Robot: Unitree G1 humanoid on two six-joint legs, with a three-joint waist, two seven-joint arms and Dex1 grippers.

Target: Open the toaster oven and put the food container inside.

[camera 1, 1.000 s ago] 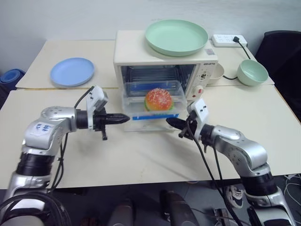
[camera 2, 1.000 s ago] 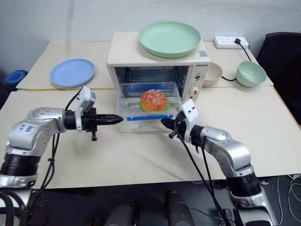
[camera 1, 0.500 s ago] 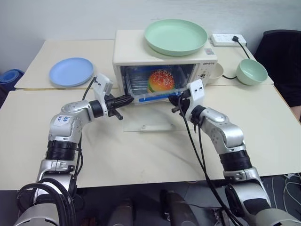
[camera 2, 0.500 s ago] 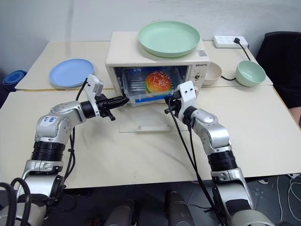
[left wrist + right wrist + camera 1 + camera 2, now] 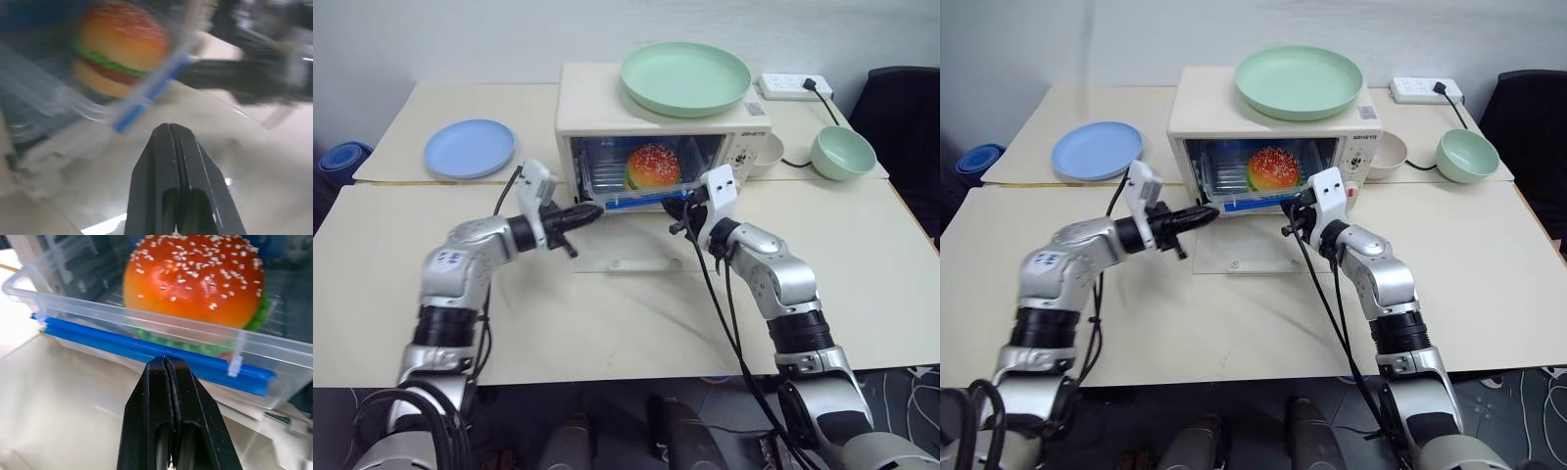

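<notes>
The oven (image 5: pixel 663 127) stands at the middle of the table (image 5: pixel 607 323) with its glass door (image 5: pixel 626 257) folded down flat toward the robot. The container (image 5: pixel 641 186), a clear tray with a blue clip along its front edge, sits in the oven's mouth on the rack, its front rim about level with the opening. A toy burger (image 5: pixel 653 166) with a seeded bun lies in it.

The left end effector (image 5: pixel 588 212) has its two black fingers pressed together with nothing between them; its tip is at the container's left front corner. The right end effector (image 5: pixel 672 206) is likewise fully closed and empty, its tip right at the blue clip (image 5: pixel 156 352) near the right front corner. Whether either tip actually touches the tray cannot be told.

On the oven's roof rests a green plate (image 5: pixel 685 78). The control panel carries small dark lettering at its top that is too small to read, and a red knob (image 5: pixel 1351 192) lower down. A blue plate (image 5: pixel 469 148) lies to the left of the oven, a green bowl (image 5: pixel 842 152) and a white power strip (image 5: pixel 793 85) to the right, and a cream bowl (image 5: pixel 767 149) just beside the oven's right side.
</notes>
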